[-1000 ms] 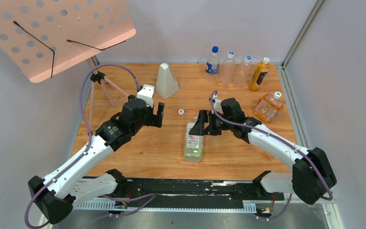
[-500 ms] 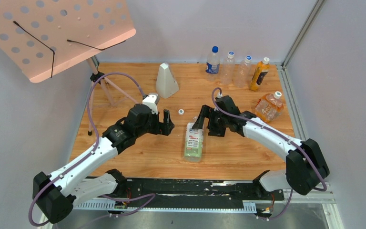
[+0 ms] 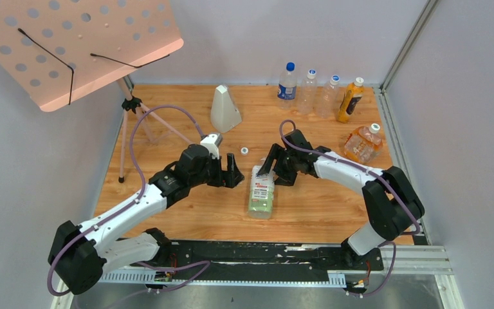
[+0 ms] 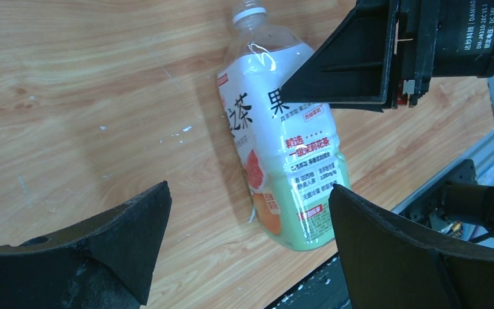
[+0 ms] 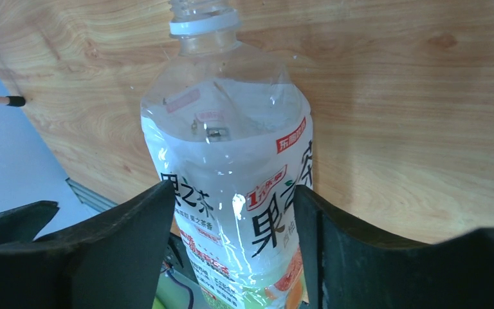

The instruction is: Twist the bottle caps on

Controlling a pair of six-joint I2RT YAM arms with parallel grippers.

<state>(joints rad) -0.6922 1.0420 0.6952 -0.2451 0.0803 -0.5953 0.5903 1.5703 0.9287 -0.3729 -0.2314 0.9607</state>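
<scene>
The larger bottle [image 3: 261,196] with the green-white-orange label lies on the wooden table, its open neck [image 5: 199,13] pointing to the far side with no cap on it. My right gripper [image 3: 273,168] is closing on its upper body; both fingers are at the label's sides in the right wrist view [image 5: 233,190]. My left gripper [image 3: 237,172] stands open just left of the bottle [image 4: 289,161], over the wood, holding nothing [image 4: 247,190]. One white bottle cap [image 3: 244,150] lies loose beyond the left gripper. The smaller orange-label bottle [image 3: 362,145] lies at the right with a white cap [image 3: 375,127] at its far end.
A white cone-shaped object [image 3: 224,109] stands at the back. Along the back wall are a blue-labelled bottle [image 3: 287,82], two clear bottles [image 3: 309,90] and an orange juice bottle [image 3: 350,100]. A pink perforated stand [image 3: 71,45] overhangs the left. A black rail [image 3: 251,251] runs along the near edge.
My right gripper's jaws are closing in on the larger bottle. The left arm has swung right and down toward the bottle, its gripper staying open.
</scene>
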